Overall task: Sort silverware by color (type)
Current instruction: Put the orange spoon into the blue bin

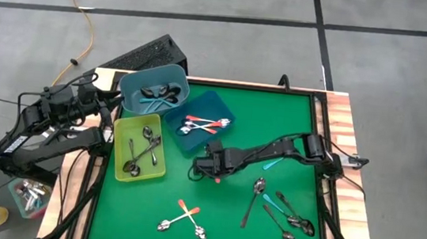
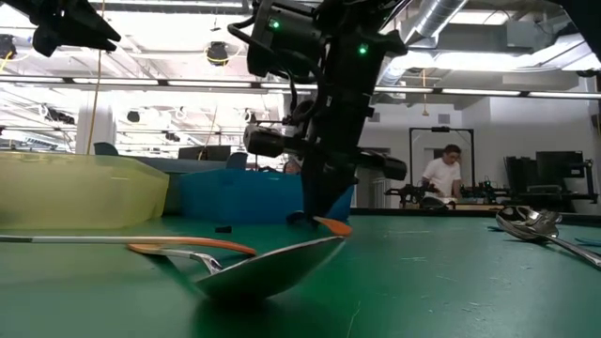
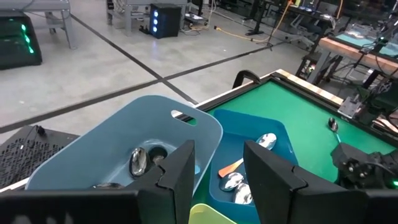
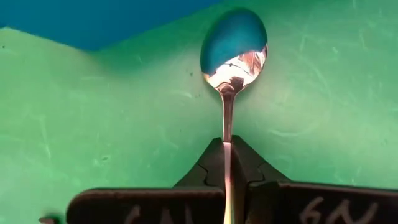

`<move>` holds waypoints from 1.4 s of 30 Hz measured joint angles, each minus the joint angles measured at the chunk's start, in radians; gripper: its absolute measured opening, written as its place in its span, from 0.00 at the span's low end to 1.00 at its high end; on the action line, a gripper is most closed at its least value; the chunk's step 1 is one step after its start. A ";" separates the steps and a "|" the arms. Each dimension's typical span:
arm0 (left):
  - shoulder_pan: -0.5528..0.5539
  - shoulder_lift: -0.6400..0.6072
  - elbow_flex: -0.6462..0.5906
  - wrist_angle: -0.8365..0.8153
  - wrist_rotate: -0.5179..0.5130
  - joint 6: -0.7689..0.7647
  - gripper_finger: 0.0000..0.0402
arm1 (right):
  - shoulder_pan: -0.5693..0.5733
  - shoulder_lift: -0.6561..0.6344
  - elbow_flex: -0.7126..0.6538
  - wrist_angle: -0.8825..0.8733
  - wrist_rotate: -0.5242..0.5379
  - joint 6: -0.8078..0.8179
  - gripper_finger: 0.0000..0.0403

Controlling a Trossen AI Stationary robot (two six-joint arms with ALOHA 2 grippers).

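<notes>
Spoons lie nearest the front edge of the green table mat [image 1: 277, 118]: 2 orange-handled spoons [image 1: 184, 218] crossed at front centre, and to their right a cluster of 4 or so dark and teal-handled spoons [image 1: 279, 210]. Farther in, at mid-table, the right gripper [image 1: 207, 169] is down at the mat just in front of the dark blue bin [image 1: 219, 104], its jaws pinched shut on the thin handle of a spoon [image 4: 233, 46]; the shiny bowl lies on the mat ahead of the fingertips, and an orange handle end shows at the gripper's foot in the low view. Left of it stands the yellow-green bin [image 1: 122, 146] holding several silver spoons. The dark blue bin holds orange-handled spoons, and the light blue bin [image 1: 134, 83] behind it holds dark ones. The left gripper [image 3: 217, 168] hovers over the light blue bin's near rim, fingers parted and empty.
</notes>
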 joint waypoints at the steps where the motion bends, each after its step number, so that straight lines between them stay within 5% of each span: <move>1: 0.000 0.000 0.000 0.000 0.000 0.000 0.30 | 0.004 0.000 0.000 -0.001 0.000 0.005 0.02; 42: 0.000 0.000 0.000 0.000 -0.003 -0.011 0.30 | 0.097 0.005 0.208 -0.128 0.162 -0.080 0.02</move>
